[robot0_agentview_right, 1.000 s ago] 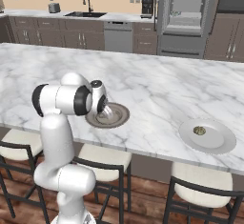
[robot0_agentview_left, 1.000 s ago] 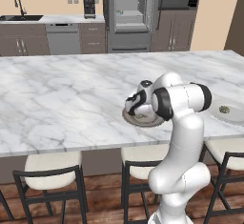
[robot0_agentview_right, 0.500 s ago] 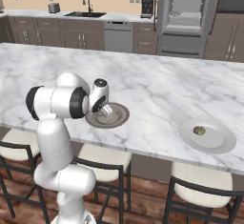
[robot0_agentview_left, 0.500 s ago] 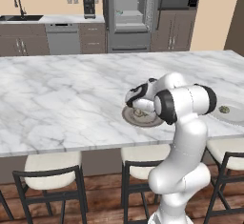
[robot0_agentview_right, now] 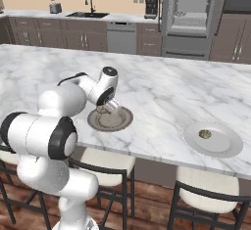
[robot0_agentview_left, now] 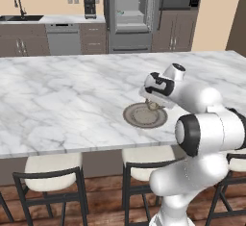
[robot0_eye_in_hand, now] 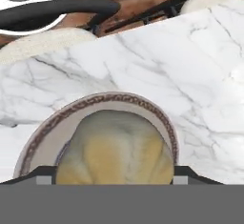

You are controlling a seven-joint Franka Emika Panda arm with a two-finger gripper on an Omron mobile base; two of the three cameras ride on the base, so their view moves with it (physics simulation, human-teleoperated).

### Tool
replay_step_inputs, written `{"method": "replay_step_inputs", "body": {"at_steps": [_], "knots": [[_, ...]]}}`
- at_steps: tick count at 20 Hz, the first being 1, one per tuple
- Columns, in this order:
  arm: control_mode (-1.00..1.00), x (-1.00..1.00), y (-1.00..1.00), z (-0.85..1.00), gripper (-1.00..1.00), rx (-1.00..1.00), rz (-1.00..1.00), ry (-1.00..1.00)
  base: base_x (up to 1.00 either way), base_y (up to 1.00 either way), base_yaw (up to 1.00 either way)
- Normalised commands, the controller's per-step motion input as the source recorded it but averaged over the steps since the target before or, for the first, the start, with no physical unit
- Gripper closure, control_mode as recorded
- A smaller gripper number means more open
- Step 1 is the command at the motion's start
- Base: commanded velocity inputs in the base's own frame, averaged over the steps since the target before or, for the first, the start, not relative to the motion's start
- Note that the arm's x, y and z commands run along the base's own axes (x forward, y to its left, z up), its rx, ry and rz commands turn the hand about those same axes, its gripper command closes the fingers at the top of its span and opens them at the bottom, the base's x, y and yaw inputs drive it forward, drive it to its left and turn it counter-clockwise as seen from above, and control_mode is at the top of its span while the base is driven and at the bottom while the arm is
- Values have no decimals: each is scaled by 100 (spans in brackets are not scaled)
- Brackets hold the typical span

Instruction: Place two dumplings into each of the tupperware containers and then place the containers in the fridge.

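My gripper (robot0_agentview_left: 153, 106) hangs low over a round patterned plate (robot0_agentview_left: 132, 119) near the front edge of the marble island (robot0_agentview_left: 67, 100), jaws spread wide to either side of a dumpling (robot0_eye_in_hand: 114, 154) lifted above the plate. The fingertips grip it. To my right, a white plate (robot0_agentview_right: 223, 148) carries another dumpling (robot0_agentview_right: 205, 134). Beyond the island stands the fridge (robot0_agentview_left: 130, 13), open.
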Motion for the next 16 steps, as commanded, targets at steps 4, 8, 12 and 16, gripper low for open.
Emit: {"method": "replay_step_inputs", "body": {"at_steps": [4,8,12,16], "knots": [[-100,-100,0,37,100,-10,33,0,0,0,0],[-100,-100,0,10,100,-13,34,0,0,0,0],[-100,-80,0,2,100,-12,27,0,0,0,0],[-100,-16,0,7,100,-7,15,0,0,0,0]]}}
